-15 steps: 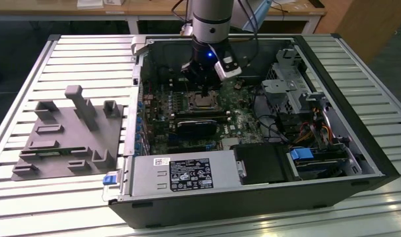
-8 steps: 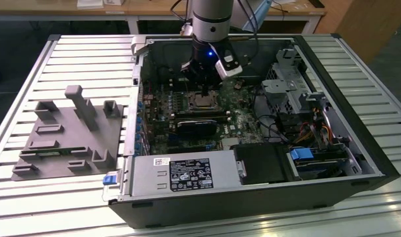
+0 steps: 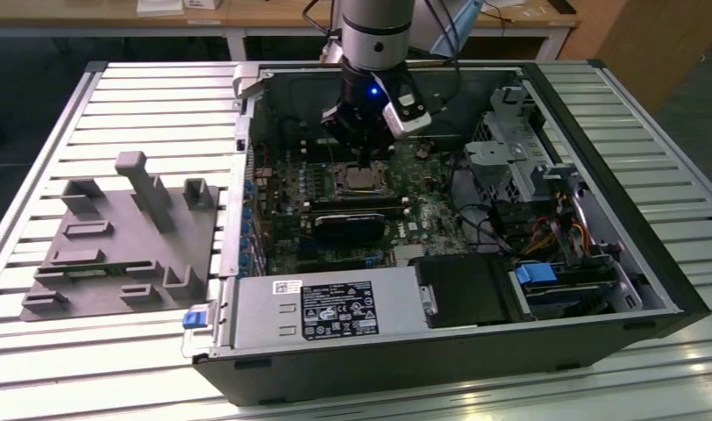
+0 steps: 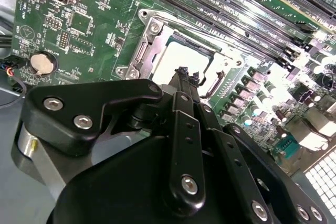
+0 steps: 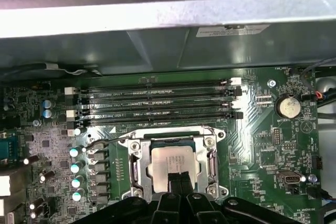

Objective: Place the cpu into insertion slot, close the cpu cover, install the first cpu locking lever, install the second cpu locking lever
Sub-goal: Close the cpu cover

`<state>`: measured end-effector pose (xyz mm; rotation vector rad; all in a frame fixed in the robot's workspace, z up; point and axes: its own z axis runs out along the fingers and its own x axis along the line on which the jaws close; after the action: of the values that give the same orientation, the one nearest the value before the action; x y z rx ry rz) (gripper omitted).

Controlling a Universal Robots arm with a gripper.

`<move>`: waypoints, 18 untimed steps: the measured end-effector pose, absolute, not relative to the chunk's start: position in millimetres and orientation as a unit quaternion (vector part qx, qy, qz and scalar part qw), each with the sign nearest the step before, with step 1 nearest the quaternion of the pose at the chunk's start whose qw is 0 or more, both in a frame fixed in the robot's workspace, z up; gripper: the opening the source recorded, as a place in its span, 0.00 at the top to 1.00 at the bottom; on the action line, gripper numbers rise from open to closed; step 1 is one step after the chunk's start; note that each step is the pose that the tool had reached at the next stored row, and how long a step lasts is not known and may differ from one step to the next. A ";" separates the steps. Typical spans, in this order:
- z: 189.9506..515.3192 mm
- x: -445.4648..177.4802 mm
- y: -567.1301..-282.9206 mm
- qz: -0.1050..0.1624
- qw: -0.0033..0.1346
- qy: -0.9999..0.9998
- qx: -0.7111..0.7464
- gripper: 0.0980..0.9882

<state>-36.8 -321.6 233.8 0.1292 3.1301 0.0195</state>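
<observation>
Small flat square silvery-tan cpu [image 5: 173, 162] seated in the square dark, metal-rimmed insertion slot [image 5: 173, 140], black gripper [image 5: 178, 178] poised at its edge.

Lying flat, framed by the thin silvery cpu cover [image 5: 135, 163] closed down around it, pale top showing through the square window. Just over the chip's edge in both wrist views, two slim black fingers [image 4: 184, 108] pressed together, nothing visible between them; contact with the chip impossible to tell. Just beside the socket, four long narrow black memory slots [image 5: 157, 103] running parallel on the green motherboard [image 5: 262, 135]. In the exterior view, arm reaching down into the open black computer case [image 3: 450, 373]; grey moulded fixture tray [image 3: 122, 237] well apart, on the exterior view's left, on the slatted metal table [image 3: 637, 105].
</observation>
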 end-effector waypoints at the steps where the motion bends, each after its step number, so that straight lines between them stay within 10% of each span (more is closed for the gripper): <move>1: 233.8 -36.8 -321.6 0.006 0.004 0.999 0.041 1.00; 18: 223.2 -50.1 -321.7 0.006 0.004 0.999 0.041 1.00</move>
<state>-50.1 -321.7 223.2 0.1291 3.1299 0.0191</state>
